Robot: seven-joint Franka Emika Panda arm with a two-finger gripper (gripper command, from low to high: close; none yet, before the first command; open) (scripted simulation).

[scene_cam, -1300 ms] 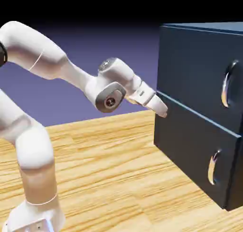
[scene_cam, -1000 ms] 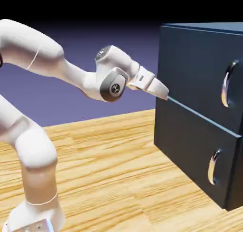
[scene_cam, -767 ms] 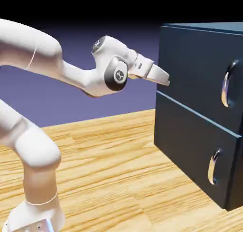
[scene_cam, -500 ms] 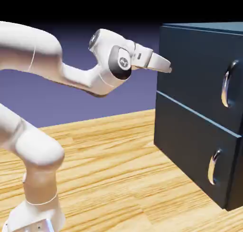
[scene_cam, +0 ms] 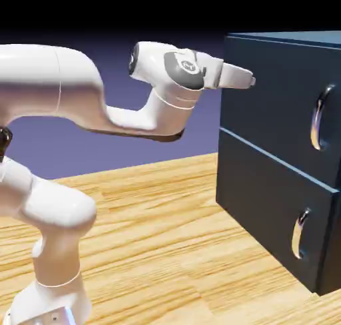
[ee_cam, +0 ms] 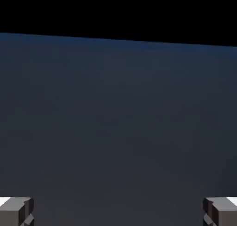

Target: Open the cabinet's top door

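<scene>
Moved higher and farther toward the exterior view's right since the earlier frame, with the white two-finger gripper [scene_cam: 252, 82] now almost level and only slightly tipped down. Bent also more at the wrist of the white, rounded, jointed robot arm [scene_cam: 73, 84], reaching from the left across the middle, above the light wooden table [scene_cam: 146, 237] and before the blue-violet backdrop [scene_cam: 203, 134]. Spread wide at the fingers, with grey fingertips [ee_cam: 16, 211] well apart in the hand view, and with only dark surface to see between them.

Pointing toward the upper, larger, flat dark navy door [scene_cam: 276, 100], near the side away from its handle; not possible to tell if touching it or just before it. To find at the right, standing on the table: the large dark navy boxy cabinet [scene_cam: 313, 38], with the upper door closed. Farther right on this door, well apart from the fingers, to see the curved silver upright handle [scene_cam: 316, 117]. Below, also closed, the shorter dark navy lower door [scene_cam: 260, 184], with its own curved silver handle [scene_cam: 297, 236].
</scene>
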